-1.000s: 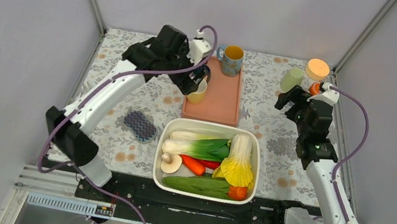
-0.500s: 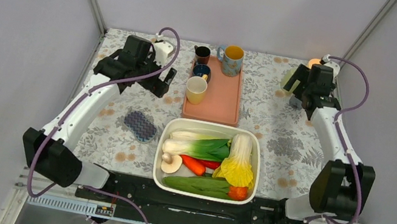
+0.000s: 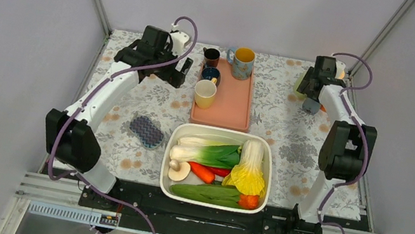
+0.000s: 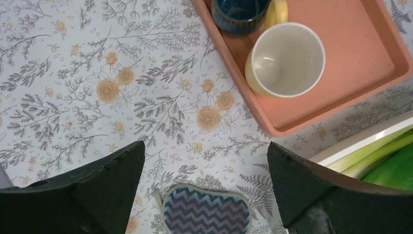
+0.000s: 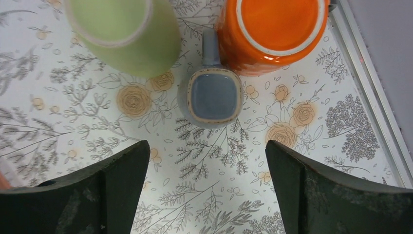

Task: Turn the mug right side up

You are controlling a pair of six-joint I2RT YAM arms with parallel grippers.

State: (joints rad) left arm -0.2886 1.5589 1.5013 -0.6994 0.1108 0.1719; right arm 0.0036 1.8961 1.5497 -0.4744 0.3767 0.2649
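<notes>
- Right gripper [image 5: 206,161] hangs over the far right corner of the floral tablecloth [image 5: 219,204], jaws spread wide and holding nothing.
- Three mugs sit under it, all bottom-up: a green mug [image 5: 124,29], a small blue-grey mug [image 5: 214,97] and an orange mug [image 5: 277,24].
- The blue-grey mug is between the other two. Its handle points away from the camera, into the gap between them and close against the orange one.
- The blue-grey mug lines up between the fingers, so it is likely the target. The fingers are not touching it.
- The open jaws and tilted view suggest an approach before the grasp. The flip is not started.
- Neighbours crowd the far side of the mug, so the fingers likely need to close on its free left and right sides.
- Left gripper [image 4: 204,151] is also wide open and empty, above the cloth just left of the pink tray [image 4: 360,48]. It looks parked out of the way.
- On the tray a yellow mug [image 4: 287,58] stands mouth-up, touching a dark blue cup [image 4: 238,14].
- A zigzag-patterned sponge [image 4: 204,212] lies on the cloth below the left fingers.
- Leek [image 4: 370,146] in the white bin [image 3: 168,149] shows at the edge of that view.
</notes>
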